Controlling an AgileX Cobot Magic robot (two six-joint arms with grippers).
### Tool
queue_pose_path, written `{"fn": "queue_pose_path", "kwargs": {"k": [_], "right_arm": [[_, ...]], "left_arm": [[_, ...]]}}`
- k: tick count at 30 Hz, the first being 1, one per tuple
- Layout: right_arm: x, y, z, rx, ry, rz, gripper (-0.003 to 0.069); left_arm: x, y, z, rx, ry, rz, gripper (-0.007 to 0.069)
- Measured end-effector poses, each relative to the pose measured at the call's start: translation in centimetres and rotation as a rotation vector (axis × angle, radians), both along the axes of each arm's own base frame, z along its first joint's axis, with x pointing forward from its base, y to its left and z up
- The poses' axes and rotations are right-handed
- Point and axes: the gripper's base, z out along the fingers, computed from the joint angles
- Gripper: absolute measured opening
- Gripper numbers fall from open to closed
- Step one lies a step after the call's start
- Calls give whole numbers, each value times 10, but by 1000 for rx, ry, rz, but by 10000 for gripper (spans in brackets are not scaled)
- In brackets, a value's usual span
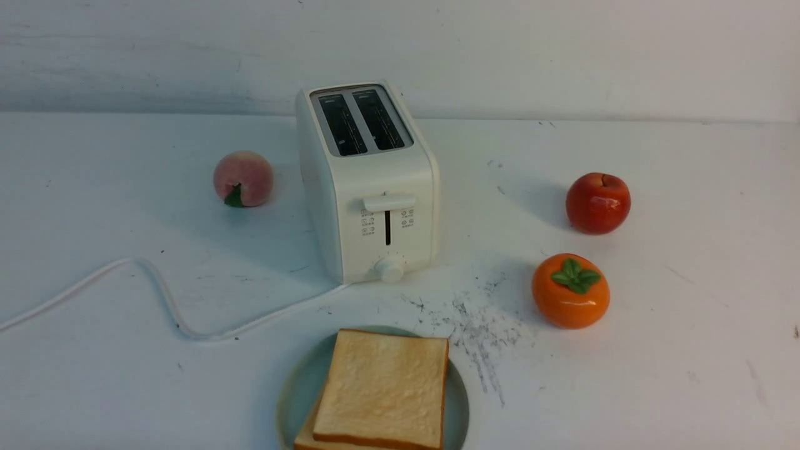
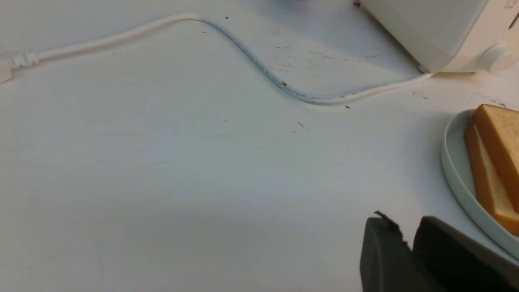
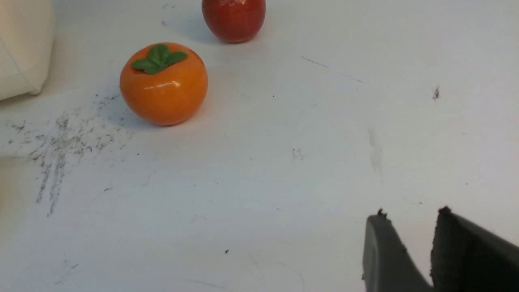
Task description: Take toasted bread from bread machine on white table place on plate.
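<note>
Both toast slices (image 1: 381, 389) sit stacked on the plate (image 1: 294, 390), lower middle; my left pincer (image 2: 407, 239) and right pincer (image 3: 417, 231) hang slightly parted nearby, holding nothing.

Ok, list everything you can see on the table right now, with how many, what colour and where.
toasted bread: two, tan with orange-brown crust, stacked on the plate
plate: one, pale blue-green, near edge, in front of the bread machine
bread machine: one, white, centre, both slots empty
cord: one, white, trailing left from the machine
peach: one, pink, left of the machine
apple: one, red, right side
persimmon: one, orange, in front of the apple
white table: one, scuffed
left tool: dark, narrow gap, empty, beside the plate
right tool: dark, slightly open, empty
</note>
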Motion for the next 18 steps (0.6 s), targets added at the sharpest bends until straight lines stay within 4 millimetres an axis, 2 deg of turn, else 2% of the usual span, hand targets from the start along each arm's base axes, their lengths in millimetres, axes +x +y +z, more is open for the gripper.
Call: {"fn": "queue_pose_path", "kwargs": {"k": [18], "right_arm": [[0,0,0,0,0,0,213]], "left_arm": [[0,0,0,0,-1,0,121]]}}
